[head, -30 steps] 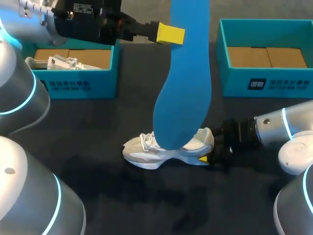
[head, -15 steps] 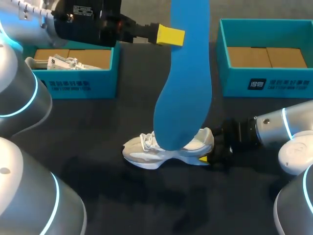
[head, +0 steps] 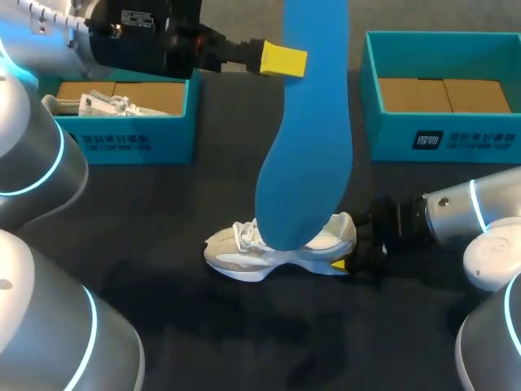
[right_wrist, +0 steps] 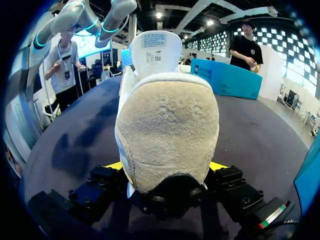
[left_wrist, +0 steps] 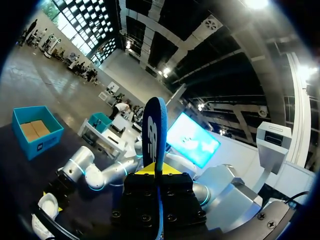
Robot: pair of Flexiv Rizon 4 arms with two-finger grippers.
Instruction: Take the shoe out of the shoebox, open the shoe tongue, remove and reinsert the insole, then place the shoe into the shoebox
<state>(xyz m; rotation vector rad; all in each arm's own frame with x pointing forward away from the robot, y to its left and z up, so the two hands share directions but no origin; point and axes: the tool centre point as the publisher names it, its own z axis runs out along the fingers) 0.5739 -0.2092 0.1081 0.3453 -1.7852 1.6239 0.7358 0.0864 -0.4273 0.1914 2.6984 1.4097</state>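
Insole (head: 308,138) is out of the shoe (head: 277,248) and held high. L jaws are closed on one end of it; in L wrist view it sits edge-on btwn the fingers. The rest hangs down, wide end high above the shoe. Not touching, they only overlap in head view. R jaws are clamped on the heel, a yellow tip each side, low on the tabletop (head: 163,244). Shoe is upright on its sole, mid tabletop, toe toward L side. Tongue (right_wrist: 155,50) stands up, clear of the opening.

Step in hand, prob: put the insole back in. To do it well:
- Hold the heel firm w/ R so the shoe doesn't slide or tip.
- Line the insole up w/ the shoe's long axis before lowering.
- Bring it down slanted, free end first, aimed under the tongue toward the toe, not straight down. It looks bendy and may buckle or fold at the heel cup.
- Let go only once the held end sits inside the heel rim. R fingers are right there, so watch for a clash.

Room: shoe is well apart from both boxes. Left box (head: 114,142) is behind, under L arm (head: 138,37), w/ white stuff inside (paper? can't tell). Right box (head: 440,138) is behind R arm (head: 456,212), cardboard floor showing. Open tabletop in front & to L of shoe. Tabletop's back edge shows in head view.
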